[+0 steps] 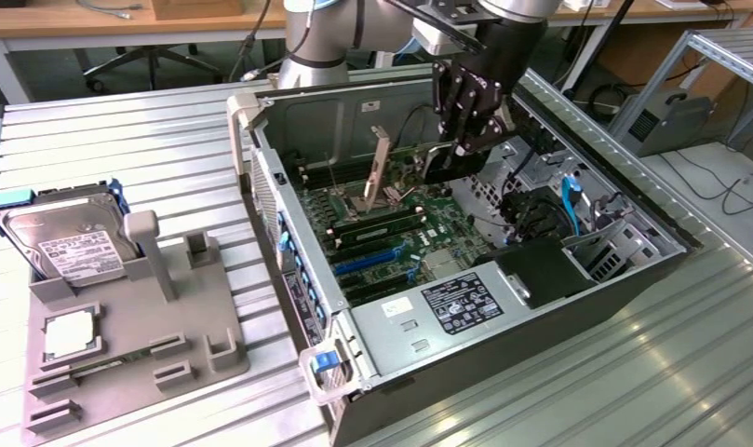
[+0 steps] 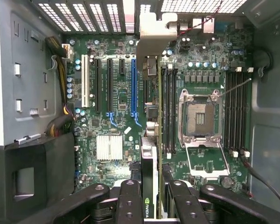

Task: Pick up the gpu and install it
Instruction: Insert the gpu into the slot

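One gripper [image 1: 460, 151], clamped narrow on the gpu [image 2: 148, 205], holds it edge-down over the motherboard [image 2: 116, 126], upper centre in the exterior view, mid-install; seating likely demands squaring it to the blue slot [image 2: 133, 86].

Hard drive [image 1: 72, 244] and square chip [image 1: 68, 335] (both on grey holder [image 1: 141, 326])

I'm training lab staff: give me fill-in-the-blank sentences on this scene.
1. The fingers grip the thin black expansion card with a beige bracket over the green ___.
2. The boxy silver hard drive stands ___ the open metal computer case.
3. The square metal processor socket is ___.
Missing: motherboard; outside; empty.
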`<state>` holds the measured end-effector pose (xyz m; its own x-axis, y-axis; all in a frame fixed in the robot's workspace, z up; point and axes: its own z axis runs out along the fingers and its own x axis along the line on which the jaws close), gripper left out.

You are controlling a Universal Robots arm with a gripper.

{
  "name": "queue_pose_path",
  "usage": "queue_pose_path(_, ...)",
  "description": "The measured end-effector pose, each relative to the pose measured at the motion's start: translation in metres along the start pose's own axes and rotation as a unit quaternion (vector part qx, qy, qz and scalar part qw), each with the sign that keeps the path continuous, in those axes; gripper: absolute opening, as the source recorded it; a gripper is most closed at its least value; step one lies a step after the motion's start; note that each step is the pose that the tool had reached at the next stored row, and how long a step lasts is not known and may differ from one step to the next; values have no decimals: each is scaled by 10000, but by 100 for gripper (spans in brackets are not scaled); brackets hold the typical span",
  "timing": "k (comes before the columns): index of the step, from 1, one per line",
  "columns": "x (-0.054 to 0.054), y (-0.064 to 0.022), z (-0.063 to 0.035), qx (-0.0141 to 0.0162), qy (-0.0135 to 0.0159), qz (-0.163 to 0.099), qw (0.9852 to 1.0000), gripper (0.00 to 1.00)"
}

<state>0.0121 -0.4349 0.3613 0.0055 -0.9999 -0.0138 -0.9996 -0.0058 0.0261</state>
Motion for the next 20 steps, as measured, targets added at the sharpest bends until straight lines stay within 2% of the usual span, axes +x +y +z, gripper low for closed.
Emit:
queue_pose_path(11,1,6,73,0,-1,0,10000,27)
queue_pose_path(20,2,71,123,8,-1,0,10000,27)
